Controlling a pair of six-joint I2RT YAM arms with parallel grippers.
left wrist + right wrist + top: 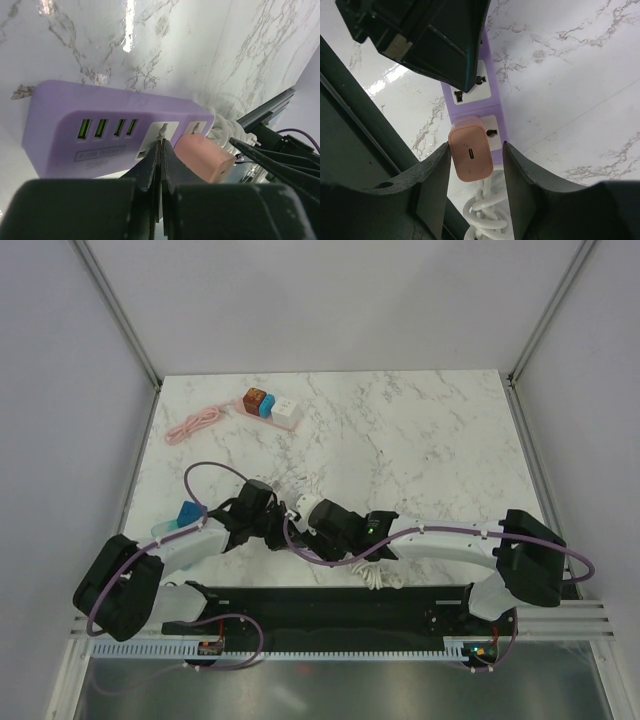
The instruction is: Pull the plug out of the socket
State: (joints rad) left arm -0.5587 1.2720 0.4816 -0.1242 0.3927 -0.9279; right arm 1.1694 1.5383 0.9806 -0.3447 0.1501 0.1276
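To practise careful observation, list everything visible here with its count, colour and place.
Purple plastic power strip: one, purple, under both grippers.
Salmon-pink block plug: one, pink, in strip's end socket.
White coiled cable: one, white, beside plug.
Pink looped cord: one, pink, far left.
Small cube adapters: three, orange, blue, white, far left.
Blue block: one, blue, beside left arm.
Marble table: one, white.
Left gripper: one, black, shut.
Right gripper: one, black, open astride plug.

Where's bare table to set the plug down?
Bare: the right half of the white marble table, beyond the right arm. Crowded: near centre, where left gripper and right gripper meet over the purple power strip; far left, a pink cable and coloured adapters.
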